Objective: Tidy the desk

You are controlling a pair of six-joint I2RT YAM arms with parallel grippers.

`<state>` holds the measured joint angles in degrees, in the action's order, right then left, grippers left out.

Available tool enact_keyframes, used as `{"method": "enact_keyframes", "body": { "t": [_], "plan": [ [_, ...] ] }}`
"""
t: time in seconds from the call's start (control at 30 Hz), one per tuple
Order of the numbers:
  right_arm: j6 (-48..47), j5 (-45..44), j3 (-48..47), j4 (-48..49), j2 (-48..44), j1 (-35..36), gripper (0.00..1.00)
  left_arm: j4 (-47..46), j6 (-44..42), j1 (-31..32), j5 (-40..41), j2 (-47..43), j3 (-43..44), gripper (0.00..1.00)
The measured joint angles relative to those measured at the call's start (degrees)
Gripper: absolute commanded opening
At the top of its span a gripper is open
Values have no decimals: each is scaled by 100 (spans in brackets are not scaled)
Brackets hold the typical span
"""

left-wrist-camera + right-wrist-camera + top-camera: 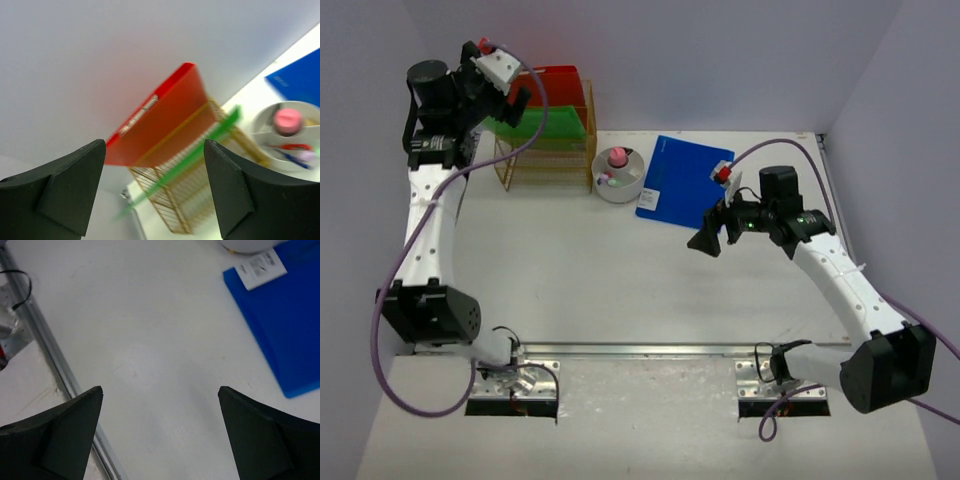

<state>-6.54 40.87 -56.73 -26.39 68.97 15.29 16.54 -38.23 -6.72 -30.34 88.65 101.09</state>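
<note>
The large flat white worktop (600, 270) fills mid-frame. A green plastic folder (548, 124) is lodged aslant in the gold wire rack (545, 165), upper left. The jaws of the left gripper (518, 97) and right gripper (708, 238) are spread, empty. The blue flat folder (685, 180), upper centre, is judged next; an edge grasp is required.

The white label (261, 270) on the blue folder (285, 325) is unreadable.

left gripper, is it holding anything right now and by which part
Nothing is held. The left gripper has its jaws open and empty; the green folder lies apart from it in the gold wire rack.
</note>
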Motion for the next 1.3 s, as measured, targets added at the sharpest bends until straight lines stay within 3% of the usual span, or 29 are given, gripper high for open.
{"method": "enact_keyframes", "body": {
  "t": [0.13,0.23,0.37,0.5,0.67,0.83,1.0,1.3],
  "plan": [
    [891,-844,78,267,361,-585,99,251,648,0,-222,-1230,-703,61],
    [1417,-1376,51,395,705,-845,97,362,1069,0,-530,-1934,-1191,56],
    [2048,-1773,7,614,1213,-1069,90,662,2036,72,-1161,-3118,-3218,56],
    [2833,-1707,9,776,1773,-1509,89,466,3555,656,-1232,-4190,-5425,60],
    [3562,-1514,9,1035,2331,-1909,86,-1,4965,1621,-740,-4751,-6736,58],
    [3985,-1226,9,1394,2704,-1961,81,-1349,5702,1968,-252,-3885,-7178,58],
    [4240,-1034,9,1803,3085,-1961,81,-2867,6296,2542,270,-2121,-7360,59],
    [4340,-1077,7,2191,3677,-1967,76,-4873,6673,2959,1276,-169,-7173,64]
  ]
}}
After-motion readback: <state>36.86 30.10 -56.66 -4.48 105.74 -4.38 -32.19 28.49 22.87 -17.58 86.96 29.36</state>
